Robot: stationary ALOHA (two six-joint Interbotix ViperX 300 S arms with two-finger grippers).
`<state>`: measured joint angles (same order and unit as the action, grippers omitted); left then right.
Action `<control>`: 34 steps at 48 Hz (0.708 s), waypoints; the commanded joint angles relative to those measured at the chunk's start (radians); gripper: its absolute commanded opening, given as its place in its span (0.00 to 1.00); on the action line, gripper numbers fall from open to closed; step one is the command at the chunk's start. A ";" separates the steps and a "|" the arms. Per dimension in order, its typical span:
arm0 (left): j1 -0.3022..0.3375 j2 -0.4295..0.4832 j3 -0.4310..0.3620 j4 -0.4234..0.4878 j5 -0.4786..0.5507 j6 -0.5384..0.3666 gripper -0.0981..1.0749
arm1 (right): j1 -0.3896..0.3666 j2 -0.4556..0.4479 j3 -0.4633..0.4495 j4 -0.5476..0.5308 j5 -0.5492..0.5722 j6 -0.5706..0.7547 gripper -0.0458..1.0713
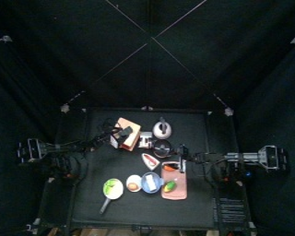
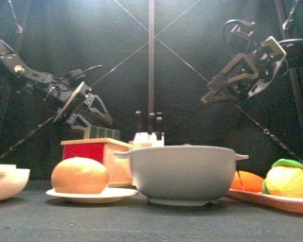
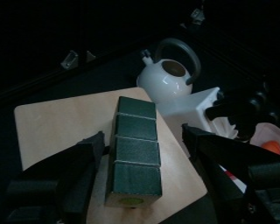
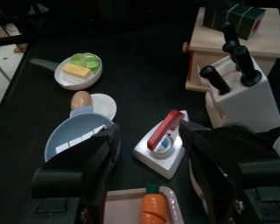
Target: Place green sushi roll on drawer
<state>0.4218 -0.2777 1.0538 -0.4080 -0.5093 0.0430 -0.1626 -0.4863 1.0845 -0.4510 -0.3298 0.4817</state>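
Observation:
The green sushi roll (image 3: 136, 153), a row of dark green blocks, lies on the light tan top of the drawer (image 3: 60, 122). My left gripper (image 3: 143, 136) hangs right over it, open, with one jaw on each side of the roll and apart from it. In the top view the drawer (image 1: 129, 138) stands at the table's back left with the left gripper (image 1: 119, 135) above it. In the front view the drawer's red side (image 2: 96, 151) shows. My right gripper (image 4: 150, 131) is open and empty, held above the table's middle right (image 1: 191, 155).
A white kettle (image 3: 171, 79) stands to the right of the drawer. A white knife block (image 4: 241, 101) stands beside it. A red-handled white thing (image 4: 164, 140), a big blue-grey bowl (image 2: 180, 172), a plate with green and yellow food (image 4: 78, 68) and a carrot (image 4: 153, 206) fill the front.

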 commanded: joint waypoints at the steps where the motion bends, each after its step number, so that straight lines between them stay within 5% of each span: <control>1: -0.002 -0.011 -0.021 0.002 -0.009 0.003 0.95 | 0.002 -0.006 -0.009 0.003 -0.008 0.000 0.85; 34: -0.023 -0.021 -0.014 0.006 -0.009 0.005 0.95 | 0.014 -0.005 -0.002 0.003 -0.009 0.006 0.85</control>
<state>0.4050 -0.2853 1.0538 -0.4065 -0.5093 0.0445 -0.1565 -0.4847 1.0922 -0.4495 -0.3298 0.4863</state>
